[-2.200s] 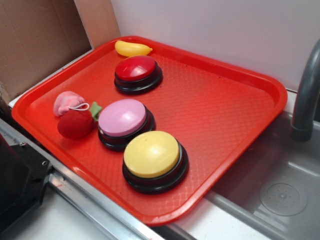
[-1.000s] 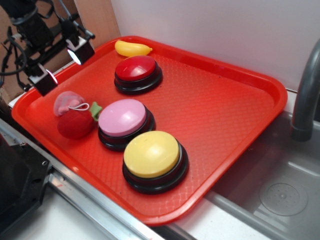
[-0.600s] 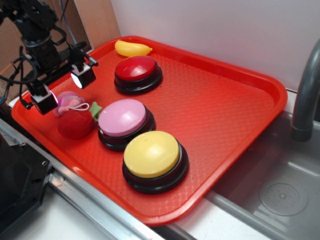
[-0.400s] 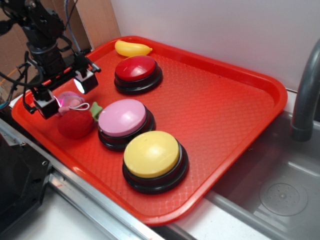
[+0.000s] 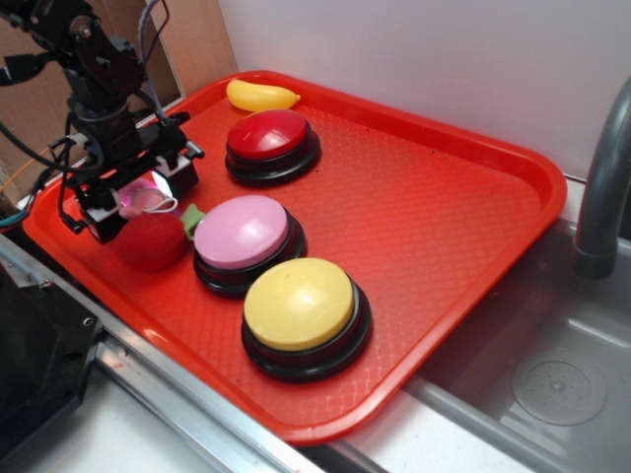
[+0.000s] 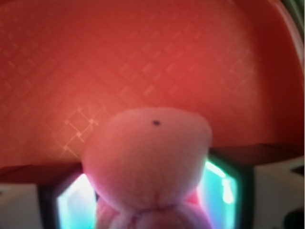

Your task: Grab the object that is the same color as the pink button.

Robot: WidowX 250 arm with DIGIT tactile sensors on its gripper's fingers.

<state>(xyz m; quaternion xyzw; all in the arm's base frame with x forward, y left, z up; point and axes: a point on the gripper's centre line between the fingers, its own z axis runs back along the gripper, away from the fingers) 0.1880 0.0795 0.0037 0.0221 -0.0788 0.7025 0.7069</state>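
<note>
The small pink plush toy lies on the red tray at its left side, with its white string loop towards the red plush strawberry. My gripper is lowered over the pink plush, with one lit finger on each side of it, jaws open. In the wrist view the plush fills the space between the two glowing pads of the gripper; no clear gap shows on either side. The pink button stands just right of the strawberry.
A red button and a yellow banana toy are at the tray's back. A yellow button is at the front. A metal sink and grey faucet are at the right. Cardboard stands behind the arm.
My gripper came into view from the upper left and came down over the pink plush, which now sits between its fingers. The other objects have not moved.
</note>
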